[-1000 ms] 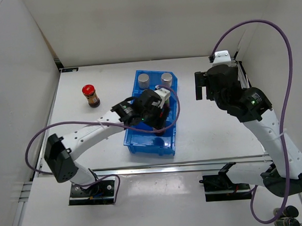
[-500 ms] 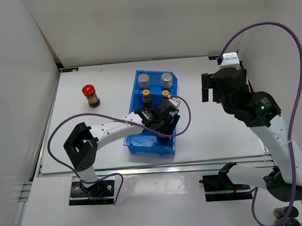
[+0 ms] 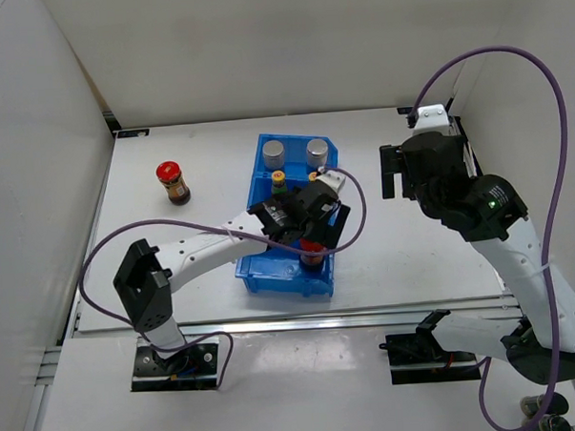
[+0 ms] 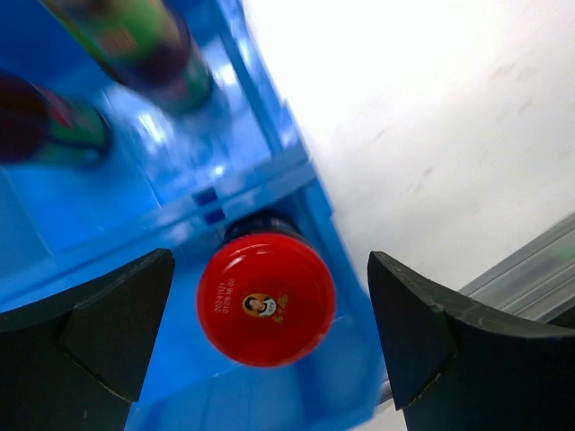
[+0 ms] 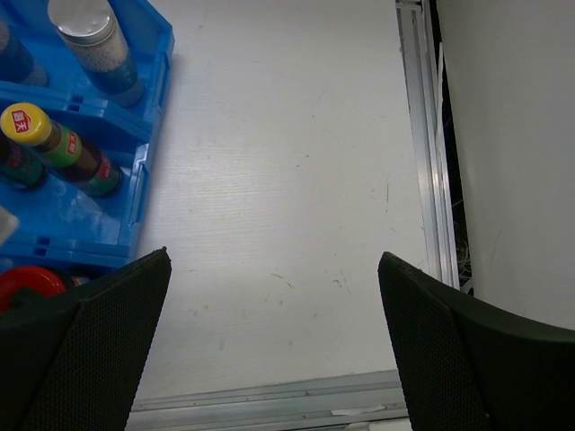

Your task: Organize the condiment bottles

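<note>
Glossy round red-capped bottle (image 4: pixel 266 298), plastic bin (image 4: pixel 162 171)

you've got a blue divided bin (image 3: pixel 271 281) standing midway between the tabletop's (image 3: pixel 394 259) left and right edges. white walls (image 3: pixel 36 141) close three edges, and an aluminium rail (image 3: pixel 368 312) lines the front edge.

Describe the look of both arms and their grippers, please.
The left arm and right arm have white links with black joints; a purple cable loops along each. The right arm shows a small green light. The left gripper and right gripper have black wedge-shaped fingers.
</note>
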You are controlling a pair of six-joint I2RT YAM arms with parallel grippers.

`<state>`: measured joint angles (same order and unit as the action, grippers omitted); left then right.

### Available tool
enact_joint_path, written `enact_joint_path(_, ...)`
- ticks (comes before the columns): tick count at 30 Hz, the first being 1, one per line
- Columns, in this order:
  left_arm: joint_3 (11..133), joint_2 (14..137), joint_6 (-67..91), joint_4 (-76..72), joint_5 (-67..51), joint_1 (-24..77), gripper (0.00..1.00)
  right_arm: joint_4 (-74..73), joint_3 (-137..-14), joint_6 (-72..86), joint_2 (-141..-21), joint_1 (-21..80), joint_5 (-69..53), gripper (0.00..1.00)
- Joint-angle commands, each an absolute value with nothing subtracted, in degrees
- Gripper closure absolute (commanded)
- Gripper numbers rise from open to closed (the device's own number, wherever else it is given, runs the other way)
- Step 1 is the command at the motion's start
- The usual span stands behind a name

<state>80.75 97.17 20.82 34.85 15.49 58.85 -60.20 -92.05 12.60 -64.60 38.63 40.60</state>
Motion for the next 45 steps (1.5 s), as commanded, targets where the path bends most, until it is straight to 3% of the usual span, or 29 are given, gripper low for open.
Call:
enact_joint_path(1,87.0,90.27,19.52,35.59,19.76,59.67,0.0,-59.24,-91.49,12.22,-63.81,38.41,40.69,0.01)
enact_joint_path(7,96.49,82.01,14.07,36.83,31.19,58.02,0.0,-58.71,-90.35,12.22,-63.81,38.41,40.17,0.01)
enact_joint_path(12,98.7,76.82,11.95,37.35,36.38,40.38,0.0,-58.18,-89.3,12.22,-63.81,38.41,39.64,0.01)
enact_joint_path(17,96.86,78.13,15.11,39.29,28.31,20.35,0.0,-57.13,-87.54,12.74,-63.28,38.41,36.31,0.01)
enact_joint_path(24,91.41,88.12,23.12,36.31,18.38,4.77,0.0,-57.13,-87.01,12.14,-64.95,38.41,33.4,0.01)
enact_joint_path(45,91.23,106.7,20.92,30.76,12.92,-1.76,0.0,-57.13,-86.13,8.26,-67.32,37.35,33.57,0.01)
